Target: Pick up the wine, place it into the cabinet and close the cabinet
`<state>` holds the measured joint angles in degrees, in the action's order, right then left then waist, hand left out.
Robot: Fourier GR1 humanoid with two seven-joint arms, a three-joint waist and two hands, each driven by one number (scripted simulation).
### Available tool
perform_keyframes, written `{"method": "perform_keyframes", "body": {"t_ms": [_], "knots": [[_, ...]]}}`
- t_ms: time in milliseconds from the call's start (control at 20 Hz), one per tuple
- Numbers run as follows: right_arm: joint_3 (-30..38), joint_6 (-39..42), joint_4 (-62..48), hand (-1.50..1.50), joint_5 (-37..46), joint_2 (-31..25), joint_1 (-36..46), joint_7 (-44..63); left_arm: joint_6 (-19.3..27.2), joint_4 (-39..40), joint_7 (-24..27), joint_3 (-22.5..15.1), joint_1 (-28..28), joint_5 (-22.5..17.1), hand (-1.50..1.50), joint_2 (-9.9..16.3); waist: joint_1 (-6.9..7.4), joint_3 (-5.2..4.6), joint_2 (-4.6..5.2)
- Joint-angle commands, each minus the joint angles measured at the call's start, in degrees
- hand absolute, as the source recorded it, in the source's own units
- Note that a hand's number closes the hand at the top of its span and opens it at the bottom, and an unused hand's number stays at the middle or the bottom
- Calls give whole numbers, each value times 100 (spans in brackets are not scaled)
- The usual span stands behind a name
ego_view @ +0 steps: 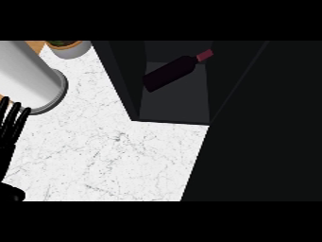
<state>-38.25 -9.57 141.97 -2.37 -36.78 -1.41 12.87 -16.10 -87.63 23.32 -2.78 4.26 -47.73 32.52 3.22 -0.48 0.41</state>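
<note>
Left hand (3,124): at the view's left edge, fingers straight and upright, holding nothing, resting; right hand: not seen in this view. Wine (172,72): dark bottle lying on its side inside the open cabinet (173,106), long axis running diagonally, neck and reddish cap toward the upper right, base toward the lower left; it lies up and to the right of the left hand, well apart from it. Judged stage: placing appears done; closing the cabinet remains. Cabinet door (275,142): probably the large dark panel filling the right of the view, though its edges are hard to make out; if so, it lies on the right arm's side, far from the left hand. Bench (114,156): white marble top between hand and cabinet. Paper roll (20,73): upright white cylinder just above the left hand. Plant pot (69,47): at the top, left of the cabinet. Nothing visible stands between wine and cabinet mouth.
</note>
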Motion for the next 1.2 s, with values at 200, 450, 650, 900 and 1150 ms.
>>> {"method": "perform_keyframes", "body": {"t_ms": [200,450,650,900,1150], "knots": [[-672,-258,-478,150,-538,1664,1609,1266,-138,49,-207,19,-162,-131,-150,61,100,-6,-6],[-378,-660,-1811,150,-327,3032,3327,2262,-582,415,-45,302,64,-153,-150,287,35,1,-35],[-191,-1184,-3215,150,-368,3637,4771,2268,-396,572,-93,335,-151,-115,-150,138,-66,21,-22],[300,-1471,-4543,150,-1099,3665,5796,1847,-717,616,-228,596,-25,-311,-150,239,-145,39,-25],[796,-1034,-5441,150,-1796,3674,5817,1077,-854,997,-176,853,-266,-196,-150,222,-210,43,-15]]}}
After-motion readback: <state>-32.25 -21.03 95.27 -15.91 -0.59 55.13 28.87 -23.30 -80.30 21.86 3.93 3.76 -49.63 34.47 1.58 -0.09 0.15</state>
